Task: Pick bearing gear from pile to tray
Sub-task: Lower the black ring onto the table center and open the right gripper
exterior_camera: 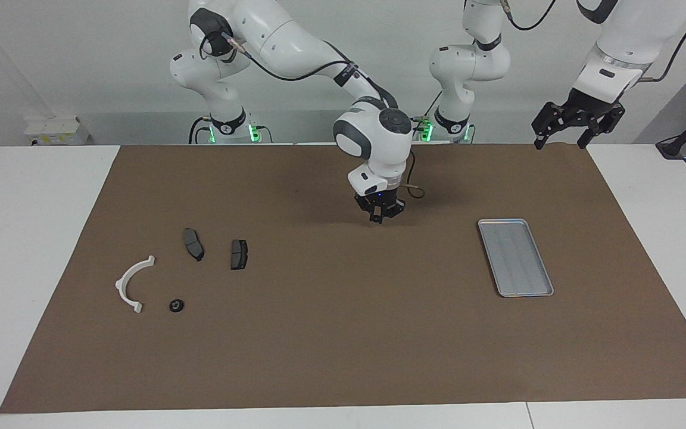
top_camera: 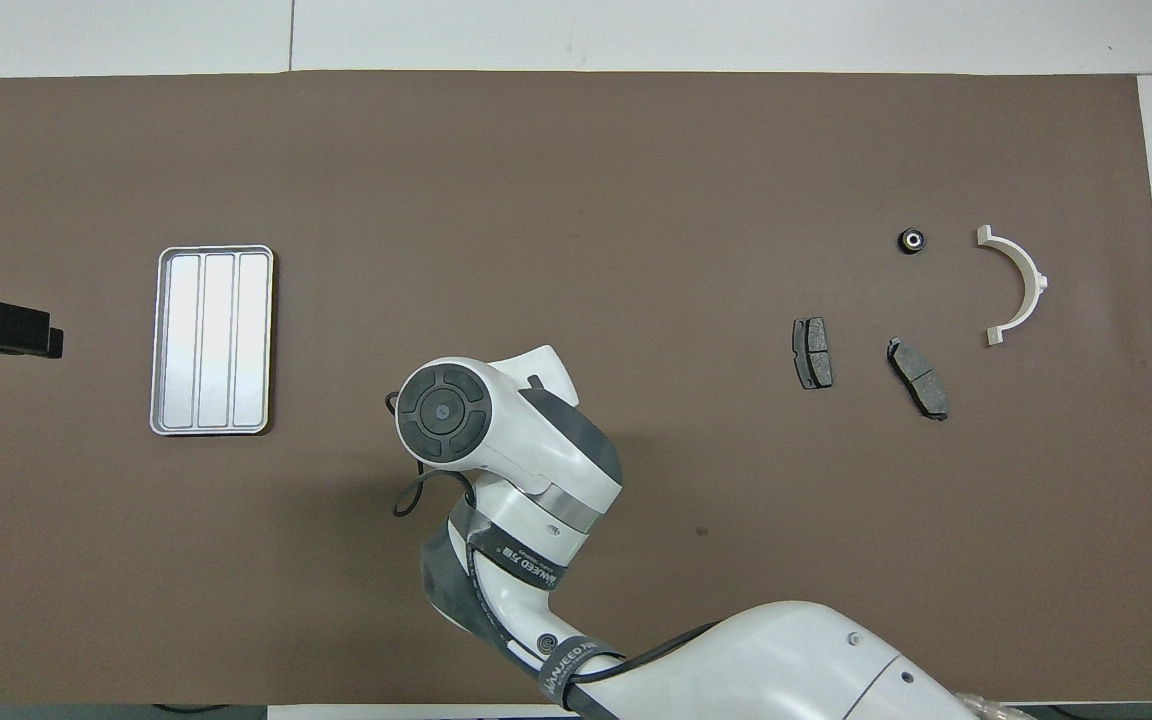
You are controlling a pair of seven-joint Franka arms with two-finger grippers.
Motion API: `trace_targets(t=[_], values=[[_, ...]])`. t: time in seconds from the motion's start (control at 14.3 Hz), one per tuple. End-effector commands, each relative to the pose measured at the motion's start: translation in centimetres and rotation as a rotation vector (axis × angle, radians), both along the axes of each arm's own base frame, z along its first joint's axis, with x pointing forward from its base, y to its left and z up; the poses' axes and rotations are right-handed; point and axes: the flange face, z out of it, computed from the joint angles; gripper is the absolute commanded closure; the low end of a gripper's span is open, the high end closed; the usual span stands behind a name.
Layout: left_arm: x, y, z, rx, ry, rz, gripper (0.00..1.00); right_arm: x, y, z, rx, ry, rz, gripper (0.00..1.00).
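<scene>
Right gripper (exterior_camera: 379, 215) hanging over bare brown mat (exterior_camera: 343, 333) between tray (exterior_camera: 515, 257) and pile; grip state, cannot tell. Left gripper (exterior_camera: 575, 122) waiting raised, fingers spread, past tray at left arm's end. Bearing gear (exterior_camera: 176, 305) lying on mat beside white arc (exterior_camera: 131, 283), well apart from tray. Two brake pads (exterior_camera: 193, 243) lying nearer robots than gear.

Small black bearing gear (exterior_camera: 176, 305) beside white arc (exterior_camera: 133, 282) — silver tray (exterior_camera: 515, 257) well apart

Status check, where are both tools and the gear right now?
Right tool low over bare mat mid-table. Left tool waits, raised. Small black gear in pile beside white arc; tray holds nothing. Path unobstructed.
</scene>
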Motion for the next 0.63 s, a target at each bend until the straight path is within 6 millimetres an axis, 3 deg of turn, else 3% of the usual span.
trace_targets(t=[0.0,0.56], values=[[-0.85,0.0,0.1,-0.003,-0.002,-0.01,0.0,0.4,0.38,-0.45,-0.002,-0.029,0.001,1.0],[-0.85,0.0,0.1,-0.003,-0.002,-0.009,0.0,1.0,-0.04,-1.44,0.023,-0.045,-0.001,1.0]])
